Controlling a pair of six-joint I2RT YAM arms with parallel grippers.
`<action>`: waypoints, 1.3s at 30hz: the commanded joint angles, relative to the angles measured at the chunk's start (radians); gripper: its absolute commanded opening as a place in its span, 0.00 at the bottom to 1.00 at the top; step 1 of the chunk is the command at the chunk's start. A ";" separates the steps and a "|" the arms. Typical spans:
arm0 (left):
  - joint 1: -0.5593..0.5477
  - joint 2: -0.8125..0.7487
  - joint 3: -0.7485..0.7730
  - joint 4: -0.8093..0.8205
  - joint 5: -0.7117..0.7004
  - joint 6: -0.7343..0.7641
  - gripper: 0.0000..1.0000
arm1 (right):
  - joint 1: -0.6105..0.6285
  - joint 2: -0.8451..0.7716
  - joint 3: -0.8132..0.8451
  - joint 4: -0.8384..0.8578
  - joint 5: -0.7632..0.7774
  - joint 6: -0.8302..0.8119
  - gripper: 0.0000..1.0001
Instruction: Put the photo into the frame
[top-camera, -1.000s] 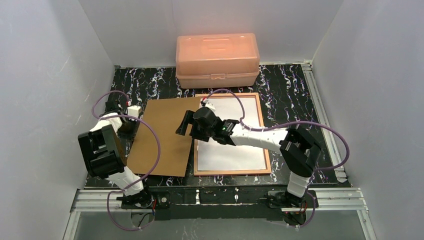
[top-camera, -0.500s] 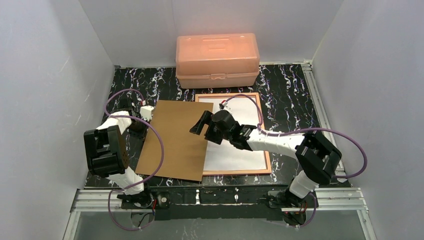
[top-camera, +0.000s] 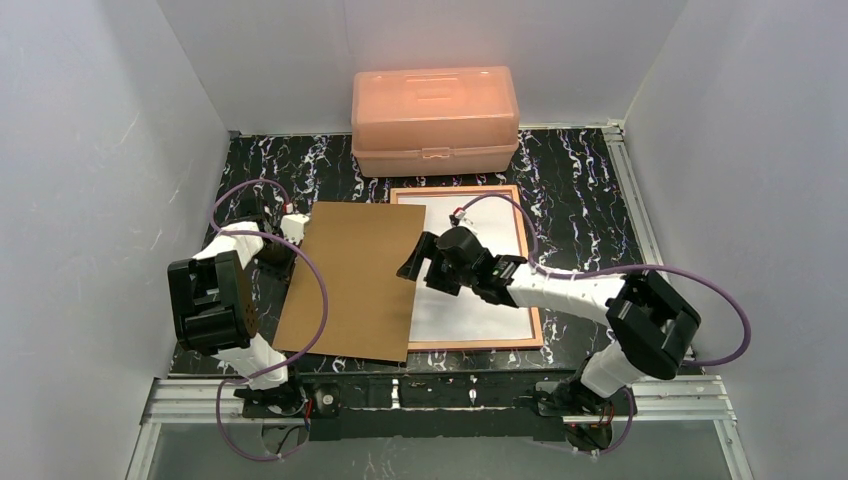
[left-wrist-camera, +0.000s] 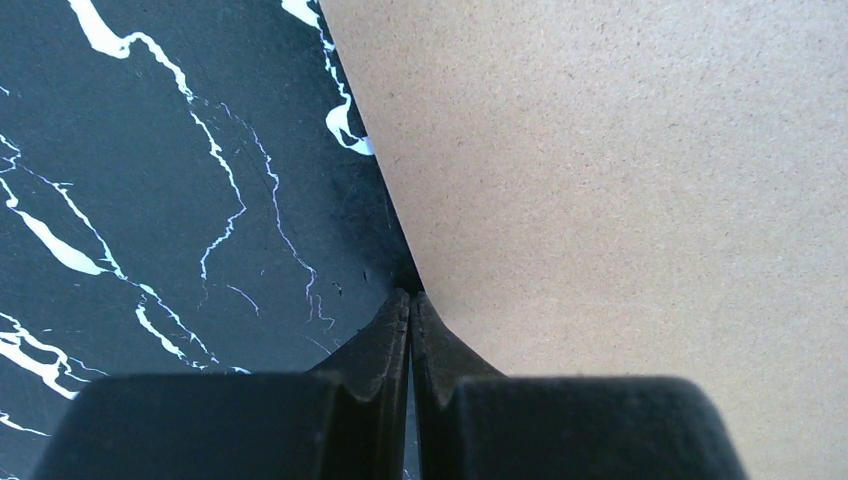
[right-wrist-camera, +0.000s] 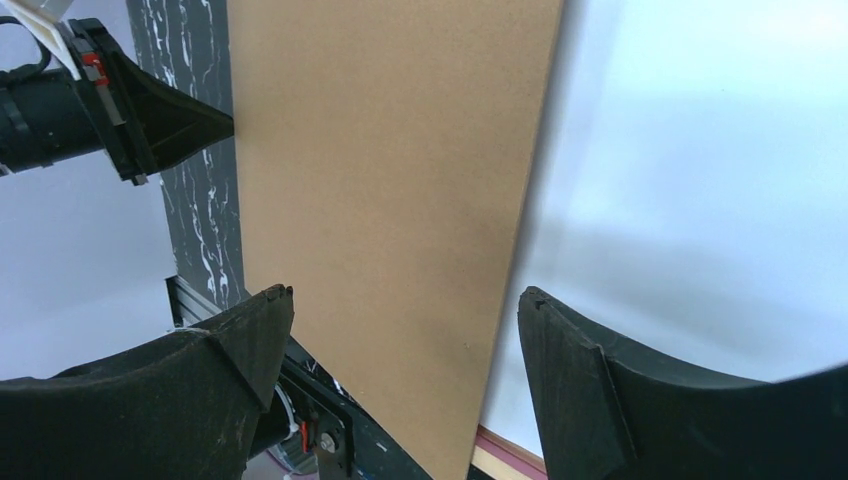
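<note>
My left gripper (left-wrist-camera: 410, 300) was pressed shut, its tips butted against the left edge of the plain brown rectangular backing board (left-wrist-camera: 640, 180), at the lower middle of the left wrist view. I judged that it was nudging the board sideways rather than pinching it. That arm sat folded low at the left of the top view, elbow raised and wrist reaching in toward the board. My right gripper (right-wrist-camera: 405, 330) hung with its jaws wide apart, straddling the board's right edge where it overlapped the photo (top-camera: 480, 295), a large paper print lying white reverse up. I read that as readiness to catch or steady the board. The right arm stretched flat from lower right toward the centre. The photo already lay inside the thin rectangular frame (top-camera: 536, 300), tan-orange back up, right of centre on the black marbled table (top-camera: 580, 170). The board covered only the photo's left margin. A salmon-pink lidded plastic box (top-camera: 435, 120) stood at top centre, apart from everything.
</note>
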 joint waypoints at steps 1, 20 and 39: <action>-0.008 0.018 -0.011 -0.101 0.007 0.004 0.00 | -0.005 0.044 -0.003 0.036 -0.028 -0.016 0.89; -0.008 0.029 -0.015 -0.085 0.007 0.008 0.00 | -0.005 0.165 -0.023 0.162 -0.094 0.010 0.78; -0.008 0.034 -0.018 -0.082 0.014 0.010 0.00 | -0.004 0.194 -0.063 0.299 -0.155 0.076 0.68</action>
